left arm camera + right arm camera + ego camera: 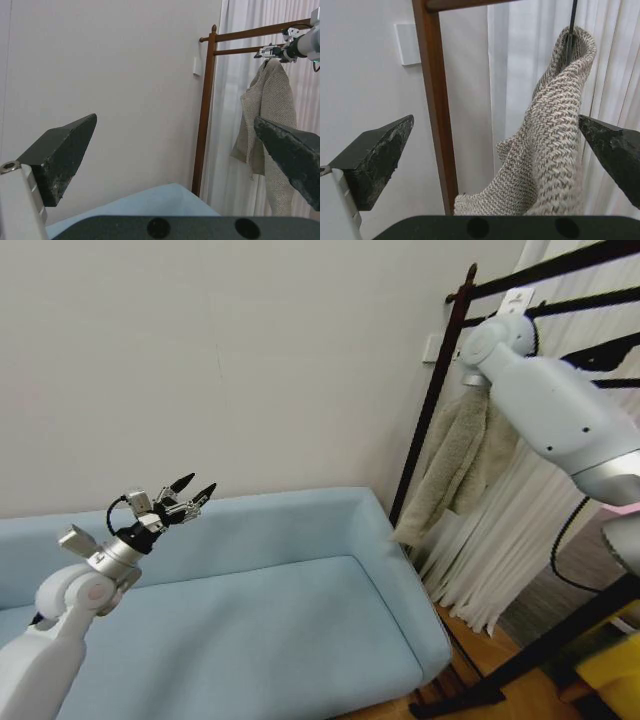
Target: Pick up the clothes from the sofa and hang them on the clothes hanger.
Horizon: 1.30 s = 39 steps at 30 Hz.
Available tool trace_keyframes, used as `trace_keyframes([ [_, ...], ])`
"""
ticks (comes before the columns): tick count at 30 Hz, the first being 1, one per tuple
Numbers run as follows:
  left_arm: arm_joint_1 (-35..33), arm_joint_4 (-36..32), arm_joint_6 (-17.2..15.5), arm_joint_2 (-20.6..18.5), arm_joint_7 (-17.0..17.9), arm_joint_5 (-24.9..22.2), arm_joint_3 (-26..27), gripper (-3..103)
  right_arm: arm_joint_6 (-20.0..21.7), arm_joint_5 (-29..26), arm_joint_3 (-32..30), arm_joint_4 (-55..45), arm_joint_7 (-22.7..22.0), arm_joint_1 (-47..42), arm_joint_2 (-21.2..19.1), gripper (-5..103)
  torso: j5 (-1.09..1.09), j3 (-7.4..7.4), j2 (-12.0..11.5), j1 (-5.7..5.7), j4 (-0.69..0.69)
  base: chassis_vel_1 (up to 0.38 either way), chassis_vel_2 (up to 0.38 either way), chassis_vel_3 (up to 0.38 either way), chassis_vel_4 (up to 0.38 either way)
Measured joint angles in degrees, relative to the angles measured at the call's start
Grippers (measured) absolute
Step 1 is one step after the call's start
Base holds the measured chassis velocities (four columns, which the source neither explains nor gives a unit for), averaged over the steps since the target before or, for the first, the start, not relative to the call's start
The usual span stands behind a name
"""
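A beige knit garment [455, 470] hangs from the dark wooden clothes rack [430, 400], to the right of the sofa. My right arm [560, 410] reaches up to the top of the garment. In the right wrist view my right gripper [495, 160] is open, its fingers [375, 155] spread wide, and the garment [555, 140] drapes just beyond them over a thin dark hook [570, 30]. My left gripper [185, 498] is held open above the sofa's backrest, holding nothing. The left wrist view shows the garment [267, 115] and the right gripper [272, 51] far off.
The light blue sofa [250, 610] runs across the foreground with a bare seat. White curtains [500, 540] hang behind the rack. The rack's post [437, 110] stands close to the wall, near a white wall plate [410, 44]. Wooden floor [505, 650] shows at the lower right.
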<state>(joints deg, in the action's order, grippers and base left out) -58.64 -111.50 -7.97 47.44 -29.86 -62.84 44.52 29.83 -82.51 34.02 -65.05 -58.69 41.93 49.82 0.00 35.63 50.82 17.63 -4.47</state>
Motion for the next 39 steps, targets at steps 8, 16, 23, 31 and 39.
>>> trace_keyframes([
  [8,-0.24,0.75,0.03,0.01,-0.06,-0.15,0.71,100,0.36,0.17,0.01,-8.59,-0.69,-1.56,-3.21,100,0.0,0.0,0.0,0.0,0.0,0.0,0.0,0.0,0.0],
  [16,-1.95,-0.63,0.35,1.02,2.61,0.5,1.39,100,-0.78,-1.01,-1.68,-24.41,4.6,-5.7,-8.04,100,-0.01,0.0,0.0,0.0,0.03,0.0,0.0,0.0,0.0],
  [23,-4.36,-3.04,2.53,3.39,11.94,6.08,0.78,100,-7.55,-0.14,-4.05,-32.04,18.36,-13.68,-12.3,100,0.01,-0.01,0.0,0.0,-0.01,0.0,0.0,0.0,0.0],
  [31,-17.54,-9.76,7.32,13.67,23.58,22.74,-0.7,100,-13.18,11.02,-23.49,-39.81,43.56,-45.98,-17.35,100,0.03,0.0,0.0,-0.01,-0.01,0.0,0.0,0.0,0.0],
  [39,-28.09,-10.36,12.62,23.24,25.42,31.9,0.1,100,-20.11,31.55,-41.86,-46.39,51.99,-83.02,-13.87,100,0.01,-0.01,0.0,-0.01,0.04,0.0,0.0,0.0,0.0],
])
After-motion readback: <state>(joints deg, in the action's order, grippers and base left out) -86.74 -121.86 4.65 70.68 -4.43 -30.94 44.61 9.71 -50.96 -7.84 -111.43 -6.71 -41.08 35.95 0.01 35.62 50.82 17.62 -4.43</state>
